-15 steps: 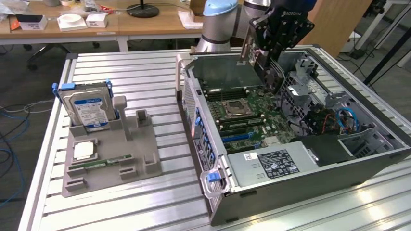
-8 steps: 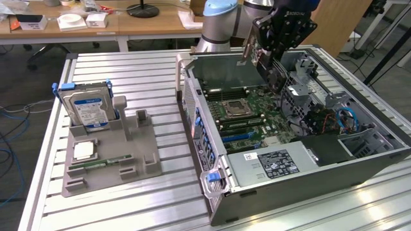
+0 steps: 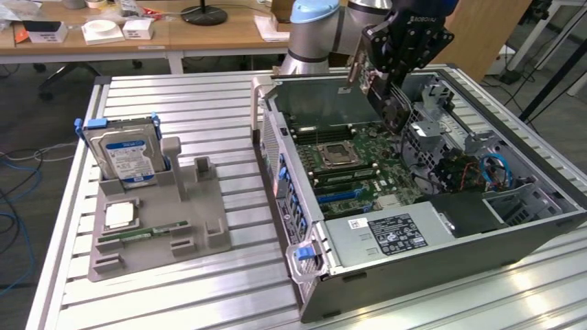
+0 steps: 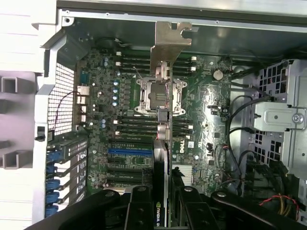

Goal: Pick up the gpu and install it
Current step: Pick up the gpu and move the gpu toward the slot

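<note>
Over the open computer case (image 3: 307, 227) toward the counter's (image 3: 183, 103) far edge, the gripper (image 3: 392, 69) is clamped on the gpu (image 4: 163, 129), which hangs edge-down above the motherboard (image 3: 367, 165).

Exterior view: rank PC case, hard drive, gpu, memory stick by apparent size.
1. PC case
2. hard drive and gpu: close. The gpu is tilted, farther off and partly hidden by the gripper, so they are left unranked.
3. memory stick
</note>
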Action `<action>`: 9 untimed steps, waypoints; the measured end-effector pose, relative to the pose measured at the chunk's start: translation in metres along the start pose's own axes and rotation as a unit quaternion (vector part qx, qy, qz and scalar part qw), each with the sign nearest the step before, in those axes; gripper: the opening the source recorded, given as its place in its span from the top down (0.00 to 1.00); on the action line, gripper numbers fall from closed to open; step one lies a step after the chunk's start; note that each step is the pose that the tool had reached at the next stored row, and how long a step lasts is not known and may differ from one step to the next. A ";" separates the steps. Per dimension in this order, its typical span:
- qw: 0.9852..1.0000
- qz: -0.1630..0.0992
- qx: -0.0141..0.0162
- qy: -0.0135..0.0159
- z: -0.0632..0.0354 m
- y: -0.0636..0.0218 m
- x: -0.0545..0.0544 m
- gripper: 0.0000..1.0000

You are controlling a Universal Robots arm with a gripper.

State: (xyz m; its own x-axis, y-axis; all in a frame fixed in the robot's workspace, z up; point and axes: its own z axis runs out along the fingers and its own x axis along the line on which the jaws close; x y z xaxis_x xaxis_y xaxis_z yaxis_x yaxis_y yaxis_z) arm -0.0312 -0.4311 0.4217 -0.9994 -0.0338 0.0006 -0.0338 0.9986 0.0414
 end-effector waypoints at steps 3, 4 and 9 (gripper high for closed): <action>1.000 -0.001 0.000 0.000 0.0000 -0.0002 -0.006 0.74; 1.000 -0.002 0.000 0.000 0.0000 -0.0003 -0.008 0.74; 1.000 -0.006 0.000 0.000 -0.0001 -0.0005 -0.014 0.74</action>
State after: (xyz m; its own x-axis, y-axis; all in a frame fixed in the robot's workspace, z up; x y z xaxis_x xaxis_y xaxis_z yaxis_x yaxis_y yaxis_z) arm -0.0171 -0.4312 0.4217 -0.9989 -0.0461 0.0006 -0.0460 0.9981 0.0414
